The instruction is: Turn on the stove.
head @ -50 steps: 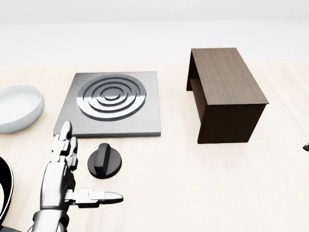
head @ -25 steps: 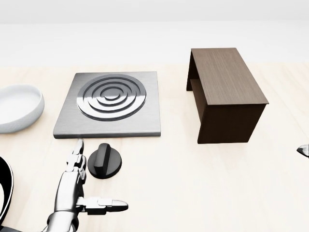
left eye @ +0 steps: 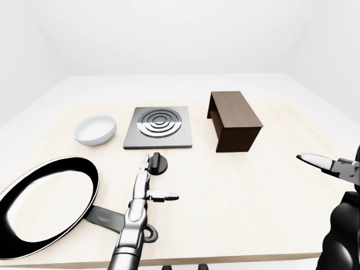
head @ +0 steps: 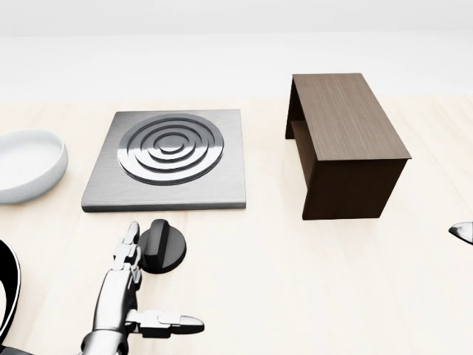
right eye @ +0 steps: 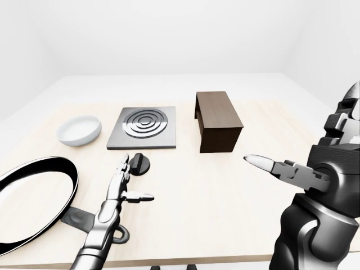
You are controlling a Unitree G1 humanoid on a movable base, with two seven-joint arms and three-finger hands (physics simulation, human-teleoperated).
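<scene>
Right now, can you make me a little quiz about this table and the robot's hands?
1. True or false: the left hand is gripping the black knob.
2. In the head view, what sits left of the stove plate? A) white bowl B) brown wooden stand
3. Which pan-shaped thing lies at the left-eye view's lower left?

Key: 1 false, its fingers are open beside it. 2 A. 3 the frying pan.

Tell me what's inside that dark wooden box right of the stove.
The wooden box has an open side facing the stove. Only a sliver of dark interior with one inner ledge shows; the rest is hidden by its top and walls.
</scene>
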